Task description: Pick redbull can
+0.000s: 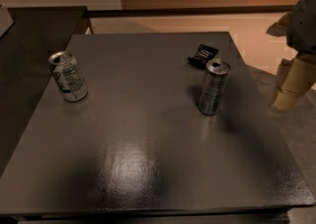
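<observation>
The redbull can [214, 87] is a tall, slim, dark grey-silver can with a shiny silver top. It stands upright on the right half of the dark table [148, 159]. My gripper [287, 92] hangs at the right edge of the view, beyond the table's right side. It is higher than the can, well apart from it, and holds nothing that I can see. Part of the arm above it runs out of the picture.
A shorter, wider can with a white printed label [68, 76] stands upright at the table's left. A small black packet [203, 55] lies just behind the redbull can. A dark counter [29, 35] adjoins the table at the back left.
</observation>
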Tool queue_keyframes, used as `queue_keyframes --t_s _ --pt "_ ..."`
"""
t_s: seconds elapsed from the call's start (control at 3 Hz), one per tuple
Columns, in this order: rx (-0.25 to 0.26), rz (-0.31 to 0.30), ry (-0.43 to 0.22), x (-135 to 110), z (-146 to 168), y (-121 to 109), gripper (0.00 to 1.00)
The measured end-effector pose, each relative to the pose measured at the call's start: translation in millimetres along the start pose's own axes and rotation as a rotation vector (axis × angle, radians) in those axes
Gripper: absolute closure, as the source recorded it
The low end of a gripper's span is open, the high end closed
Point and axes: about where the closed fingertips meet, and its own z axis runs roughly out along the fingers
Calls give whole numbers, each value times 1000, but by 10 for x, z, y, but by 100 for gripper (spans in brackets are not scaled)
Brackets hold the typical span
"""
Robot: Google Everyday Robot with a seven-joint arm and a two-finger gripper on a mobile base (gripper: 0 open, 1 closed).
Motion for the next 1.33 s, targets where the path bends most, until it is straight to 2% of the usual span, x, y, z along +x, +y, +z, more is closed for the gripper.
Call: queue_keyframes --t_s 0.67,1.33 --pt "-25 73 -126 -97 405 -287 0" --pt "-39 92 -256 -295 739 -549 0"
